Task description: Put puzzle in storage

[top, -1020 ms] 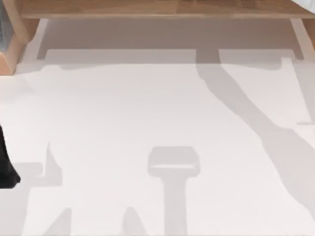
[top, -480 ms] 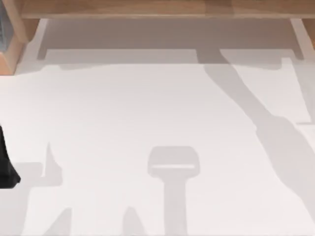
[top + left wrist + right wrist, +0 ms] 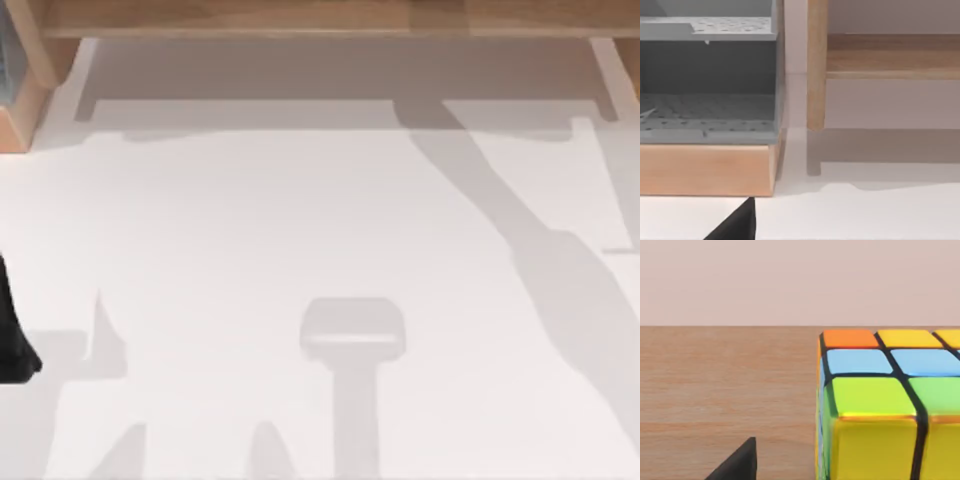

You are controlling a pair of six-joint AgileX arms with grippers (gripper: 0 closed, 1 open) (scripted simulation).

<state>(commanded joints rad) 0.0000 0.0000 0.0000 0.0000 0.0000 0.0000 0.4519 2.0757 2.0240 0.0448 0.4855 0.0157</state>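
Note:
The puzzle (image 3: 880, 405), a colour cube with orange, yellow, blue and green tiles, rests on a brown wooden surface (image 3: 725, 380) in the right wrist view. It is very close to the camera. A black tip of my right gripper (image 3: 737, 462) shows beside the cube, with a gap of bare wood between them. My left arm (image 3: 12, 340) is parked at the table's left edge, and a black tip of its gripper (image 3: 737, 222) hangs above the white table, facing a grey perforated storage unit (image 3: 707, 115) set in a wooden frame.
A long wooden shelf (image 3: 330, 18) runs along the far side of the white table (image 3: 250, 230). Its upright post (image 3: 816, 75) stands just beside the grey unit. The wooden corner (image 3: 25, 90) of that unit sits at the far left. Arm shadows cross the table.
The right arm's shadow on the table has shifted a little. The left arm has not moved.

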